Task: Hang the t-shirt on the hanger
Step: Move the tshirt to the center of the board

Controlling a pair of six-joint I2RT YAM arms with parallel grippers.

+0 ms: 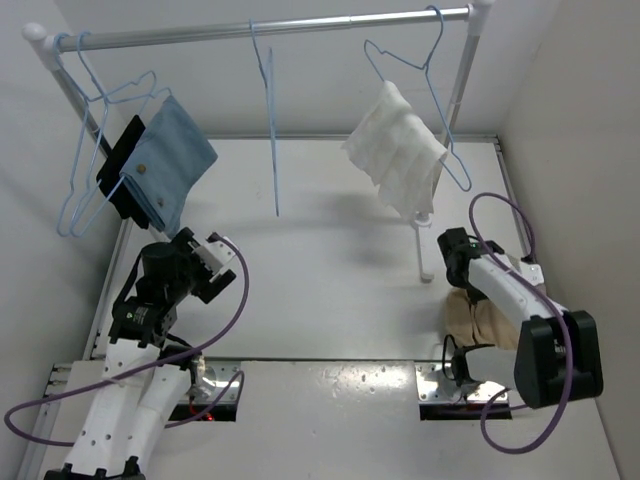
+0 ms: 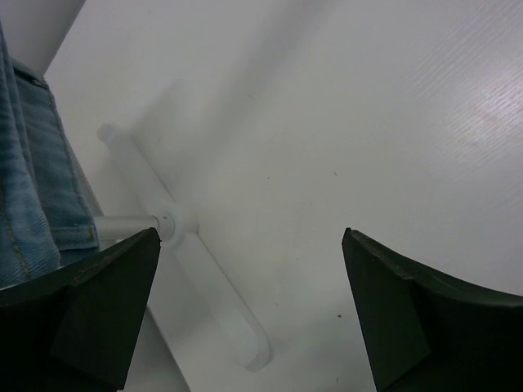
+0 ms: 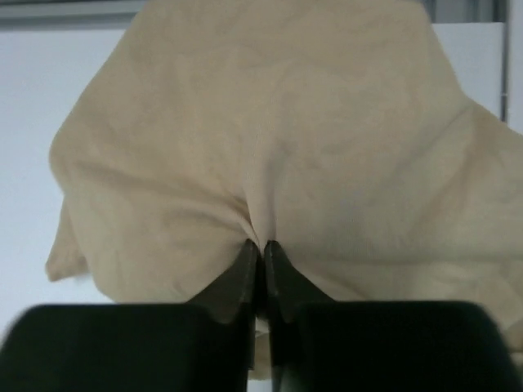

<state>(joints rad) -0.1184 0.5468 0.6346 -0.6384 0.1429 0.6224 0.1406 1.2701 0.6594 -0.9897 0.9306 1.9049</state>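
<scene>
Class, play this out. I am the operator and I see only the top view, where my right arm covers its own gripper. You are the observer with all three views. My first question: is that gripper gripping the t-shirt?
Observer: Yes. In the right wrist view the right gripper is shut, pinching a fold of the t-shirt between its tips.
Operator: And the other arm's?
Observer: The left gripper is open and holds nothing; bare table shows between its fingers.
Operator: What is below it?
Observer: The rack's white cross-shaped foot, with blue cloth hanging at the left edge of that view.
</scene>
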